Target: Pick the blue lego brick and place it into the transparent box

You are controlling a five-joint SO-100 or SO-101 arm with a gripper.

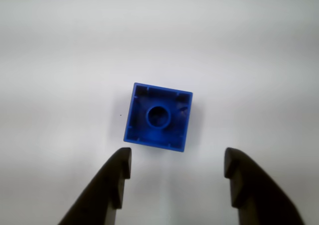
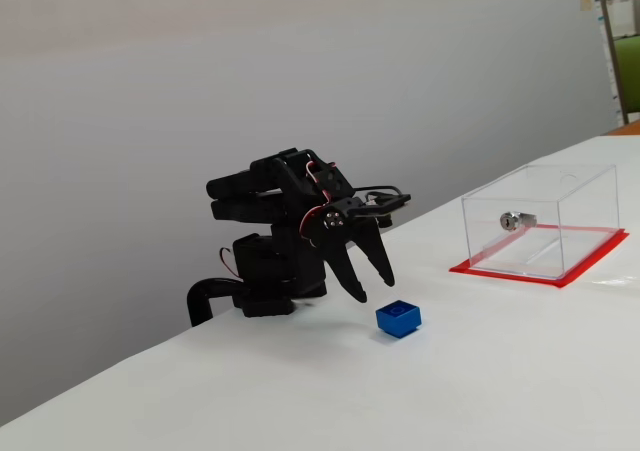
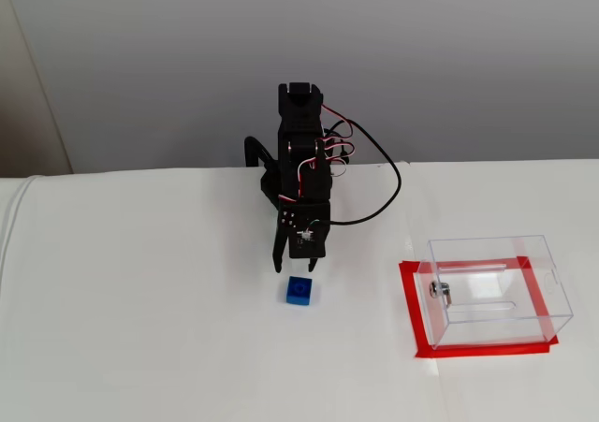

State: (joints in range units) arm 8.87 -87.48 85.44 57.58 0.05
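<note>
The blue lego brick (image 1: 158,116) lies on the white table, a small square brick with a round ring in its middle. My gripper (image 1: 178,157) is open and empty, with its two dark fingers just short of the brick and set wider apart than it. In a fixed view the gripper (image 2: 370,284) hangs tips down, just left of and above the brick (image 2: 399,318). In the other fixed view the gripper (image 3: 295,266) is just behind the brick (image 3: 299,291). The transparent box (image 2: 540,221) stands to the right on its red mat (image 2: 560,276), with a silver lock (image 2: 515,219) on one wall.
The black arm base (image 3: 299,123) sits at the table's far edge with red and black wires looping to its right. The box (image 3: 496,324) and red mat (image 3: 416,319) stand right of the brick. The white table (image 3: 140,328) extends left and forward.
</note>
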